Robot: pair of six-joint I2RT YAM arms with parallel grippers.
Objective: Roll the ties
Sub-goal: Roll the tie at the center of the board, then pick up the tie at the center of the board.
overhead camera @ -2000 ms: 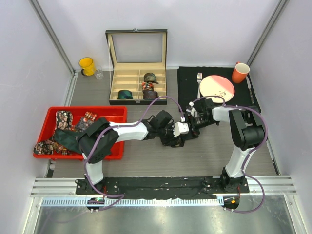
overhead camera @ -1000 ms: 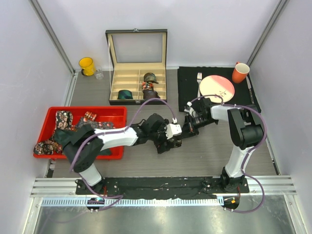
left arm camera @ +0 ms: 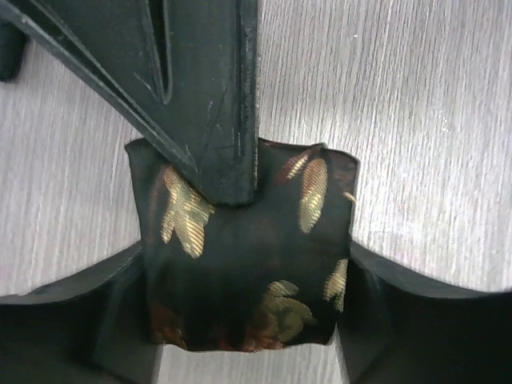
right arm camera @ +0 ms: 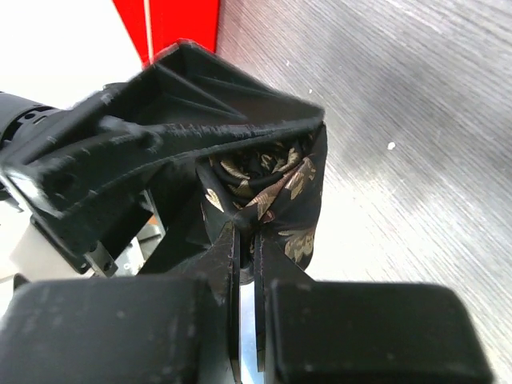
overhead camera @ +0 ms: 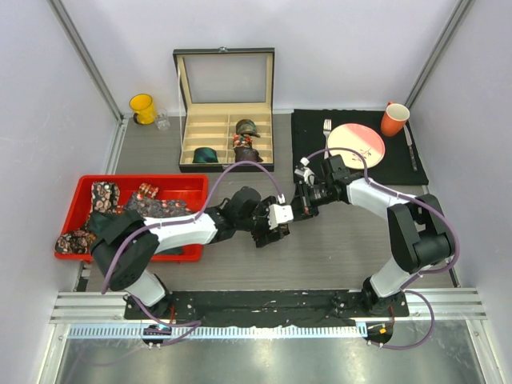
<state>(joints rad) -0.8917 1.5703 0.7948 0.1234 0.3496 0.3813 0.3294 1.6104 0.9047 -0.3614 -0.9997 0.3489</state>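
Note:
A rolled tie [left arm camera: 240, 264], dark with gold leaf print, is held up above the wooden table between the two fingers of my left gripper [left arm camera: 248, 276], which touch both of its sides. From above, my right gripper [right arm camera: 246, 228] is shut on a fold at the top of the same tie [right arm camera: 300, 192]. In the top view the left gripper [overhead camera: 278, 222] and right gripper [overhead camera: 298, 204] meet at mid-table and hide the roll. More ties [overhead camera: 104, 196] lie loose in the red bin [overhead camera: 180, 186]. Rolled ties [overhead camera: 246, 126] sit in the compartment box [overhead camera: 226, 112].
A yellow cup [overhead camera: 142, 108] stands at the back left. A black mat [overhead camera: 308, 136] at the back right carries a pink plate [overhead camera: 356, 144], a fork [overhead camera: 326, 136] and a knife [overhead camera: 410, 148], with an orange cup [overhead camera: 394, 120] beside them.
Both grippers have shifted left and a little toward the back together. The left gripper's fingers have widened at the roll's sides. The right gripper has closed on the tie.

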